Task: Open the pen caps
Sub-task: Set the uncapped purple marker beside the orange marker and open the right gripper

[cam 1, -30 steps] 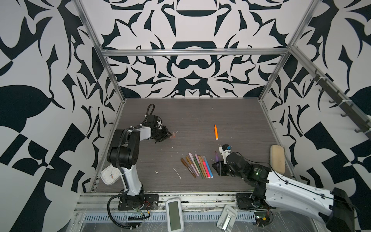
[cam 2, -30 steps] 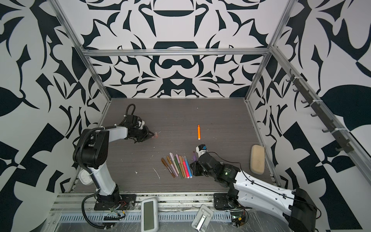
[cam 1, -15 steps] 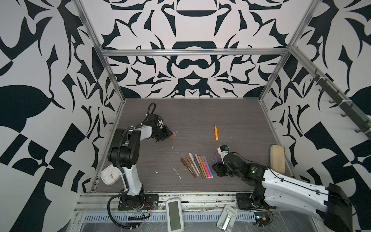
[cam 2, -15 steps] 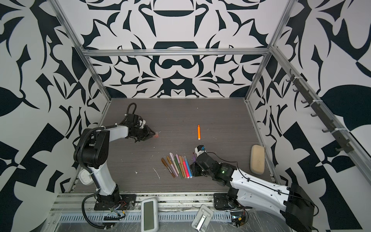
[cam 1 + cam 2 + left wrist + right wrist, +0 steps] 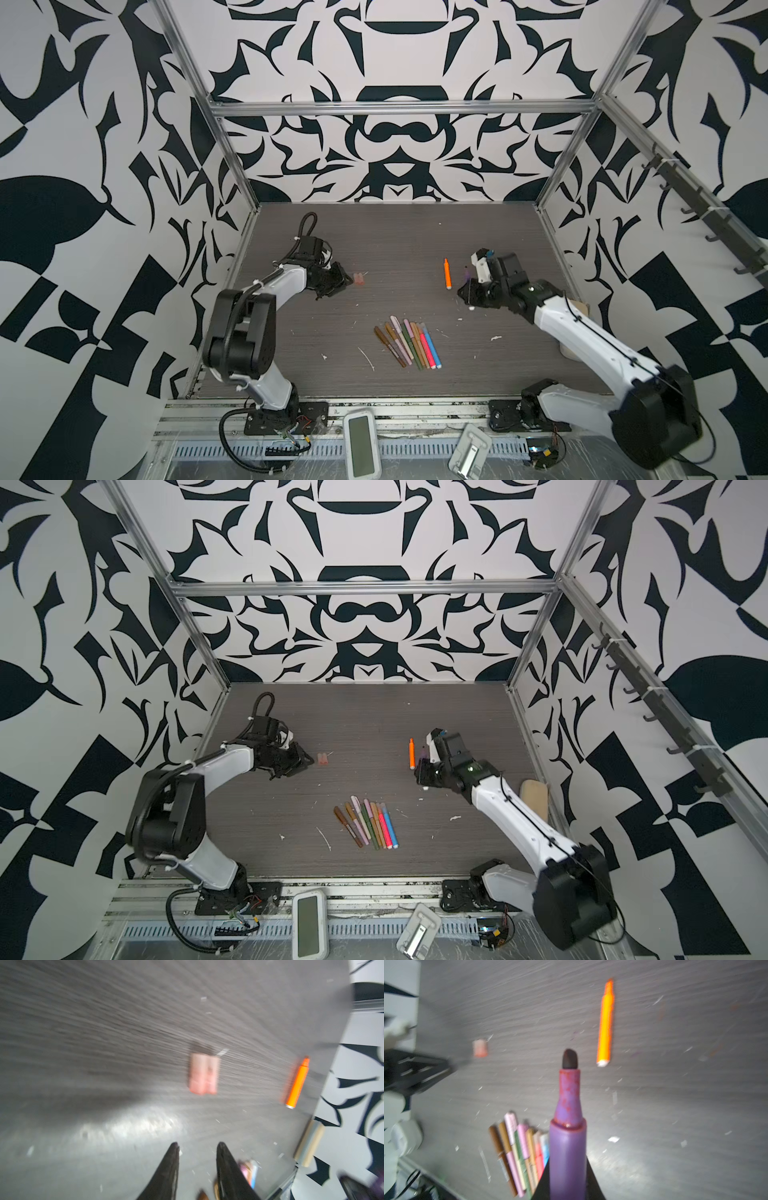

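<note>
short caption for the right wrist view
Uncapped purple pen in the right gripper; an orange pen, pinkish caps and a row of pens lie on the table.

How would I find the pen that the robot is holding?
Look at the dark table, right side, beside the lone orange pen. The right arm's claw there grips the purple pen. It alone is held up, uncapped with a dark tip; the other pens lie on the table.

Legible text, entry: none that I can make out. Printed bands on the row of pens [image 5: 519,1153], toward 6 o'clock on the table [image 5: 374,232], are too blurred to read.
</note>
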Controlling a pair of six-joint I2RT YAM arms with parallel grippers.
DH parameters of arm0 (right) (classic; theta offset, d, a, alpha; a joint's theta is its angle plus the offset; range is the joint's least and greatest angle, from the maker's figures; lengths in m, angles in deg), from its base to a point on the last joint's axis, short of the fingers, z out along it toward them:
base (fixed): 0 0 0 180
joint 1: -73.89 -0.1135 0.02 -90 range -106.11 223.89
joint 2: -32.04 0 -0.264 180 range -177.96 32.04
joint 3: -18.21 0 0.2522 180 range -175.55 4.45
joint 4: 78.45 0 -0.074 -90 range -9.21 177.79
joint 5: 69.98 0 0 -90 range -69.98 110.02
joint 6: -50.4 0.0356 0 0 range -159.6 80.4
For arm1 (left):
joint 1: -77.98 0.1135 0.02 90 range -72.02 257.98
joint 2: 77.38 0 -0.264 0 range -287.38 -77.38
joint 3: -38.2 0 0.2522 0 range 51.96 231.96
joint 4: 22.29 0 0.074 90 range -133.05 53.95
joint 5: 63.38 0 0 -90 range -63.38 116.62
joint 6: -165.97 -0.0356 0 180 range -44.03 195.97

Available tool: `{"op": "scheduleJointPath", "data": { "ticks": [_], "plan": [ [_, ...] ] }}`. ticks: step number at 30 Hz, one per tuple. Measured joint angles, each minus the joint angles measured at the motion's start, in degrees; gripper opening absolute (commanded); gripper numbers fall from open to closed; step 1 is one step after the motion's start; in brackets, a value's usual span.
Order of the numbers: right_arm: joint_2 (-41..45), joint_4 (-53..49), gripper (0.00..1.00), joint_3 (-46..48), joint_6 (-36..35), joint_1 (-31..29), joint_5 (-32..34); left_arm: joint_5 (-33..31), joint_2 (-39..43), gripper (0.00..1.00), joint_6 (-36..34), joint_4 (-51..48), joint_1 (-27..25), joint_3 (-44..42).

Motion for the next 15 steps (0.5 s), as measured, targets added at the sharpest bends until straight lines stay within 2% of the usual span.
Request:
{"op": "scheduleJointPath", "data": {
  "ticks": [6, 11, 15],
  "plan": [
    [-18.8, 1.2, 0.0, -7.5, -5.9, 7.7, -3.1, 5.0, 21.5, 0.37, -0.9, -7.2, -0.3, 0.2],
    [-31.4, 2.4, 0.0, -15.1, -9.0, 9.0, -5.8, 6.0, 36.5, 0.38, -5.3, -17.4, -0.6, 2.2],
    [-36.0, 3.8, 0.01, -18.2, -10.7, 9.0, -7.8, 5.7, 43.7, 0.39, -8.0, -22.4, -0.6, 0.3]
  ]
}}
